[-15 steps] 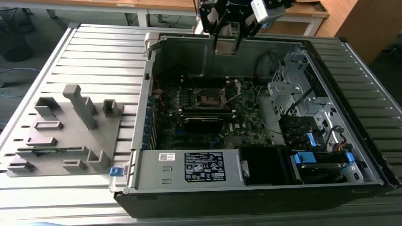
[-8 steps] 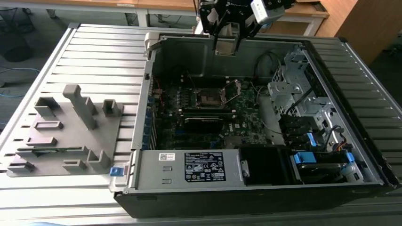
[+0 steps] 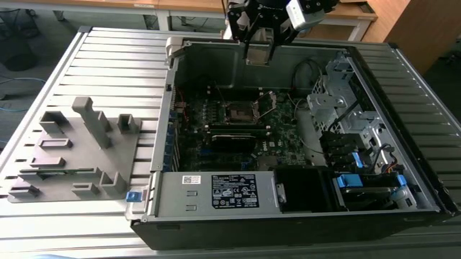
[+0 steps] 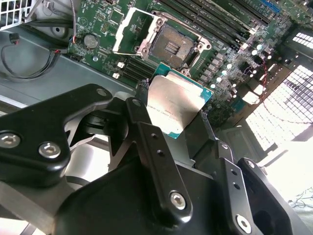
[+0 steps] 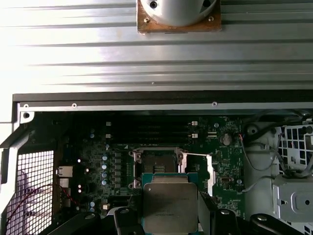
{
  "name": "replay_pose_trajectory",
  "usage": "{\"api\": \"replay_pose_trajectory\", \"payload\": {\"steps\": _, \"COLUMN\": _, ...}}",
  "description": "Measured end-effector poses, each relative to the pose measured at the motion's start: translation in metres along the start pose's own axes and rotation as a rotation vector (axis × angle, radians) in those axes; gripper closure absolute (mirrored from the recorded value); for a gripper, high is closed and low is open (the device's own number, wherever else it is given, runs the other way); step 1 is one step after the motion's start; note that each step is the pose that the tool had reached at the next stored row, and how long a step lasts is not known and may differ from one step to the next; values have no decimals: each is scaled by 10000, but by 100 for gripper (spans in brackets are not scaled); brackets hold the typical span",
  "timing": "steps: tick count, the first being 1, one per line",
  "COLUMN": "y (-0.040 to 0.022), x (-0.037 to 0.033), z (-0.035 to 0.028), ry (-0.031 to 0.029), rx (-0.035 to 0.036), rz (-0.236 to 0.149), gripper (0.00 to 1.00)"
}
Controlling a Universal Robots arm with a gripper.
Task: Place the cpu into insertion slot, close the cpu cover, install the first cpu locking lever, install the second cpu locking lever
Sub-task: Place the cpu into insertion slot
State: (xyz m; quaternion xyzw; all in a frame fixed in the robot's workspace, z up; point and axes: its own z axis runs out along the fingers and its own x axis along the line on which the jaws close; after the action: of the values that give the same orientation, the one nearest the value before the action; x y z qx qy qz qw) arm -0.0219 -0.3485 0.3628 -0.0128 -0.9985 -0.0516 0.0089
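The gripper (image 3: pixel 258 49) hangs above the open computer case (image 3: pixel 216 197), near its far wall in the exterior view, and is closed on the cpu (image 4: pixel 175 105). In both wrist views the black fingers (image 4: pixel 149 142) clamp the chip by two opposite edges, its dull grey metal face is turned toward the cameras, and a thin teal border shows around the plate. The chip is held up in the air, well apart from the circuit board (image 5: pixel 98 147) below it.

The insertion slot (image 4: pixel 171 45) sits on the green board with nothing in it, and its dark square contact field is bare inside the silvery rim. The cpu cover (image 4: pixel 130 30) is swung open, tilted up off the slot and hinged at one side of it. In the first wrist view the slot (image 5: pixel 155 164) lies just past the chip's far edge.

A long black card (image 3: pixel 232 143) lies on the board near the slot. On the slatted metal counter (image 3: pixel 108 59), at the exterior view's left, stands a grey fixture block (image 3: pixel 72 156) beside the case.
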Motion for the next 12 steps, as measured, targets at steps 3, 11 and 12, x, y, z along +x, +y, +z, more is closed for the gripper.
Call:
{"api": "replay_pose_trajectory", "payload": {"steps": 3, "y": -2, "x": 6, "z": 21, "ry": -11, "rx": 1, "rz": -1, "gripper": 46}}
{"api": "replay_pose_trajectory", "payload": {"steps": 11, "y": -3, "x": 9, "z": 29, "ry": -16, "rx": 1, "rz": -2, "gripper": 46}}
{"api": "replay_pose_trajectory", "payload": {"steps": 12, "y": -3, "x": 9, "z": 30, "ry": -16, "rx": 1, "rz": -2, "gripper": 46}}
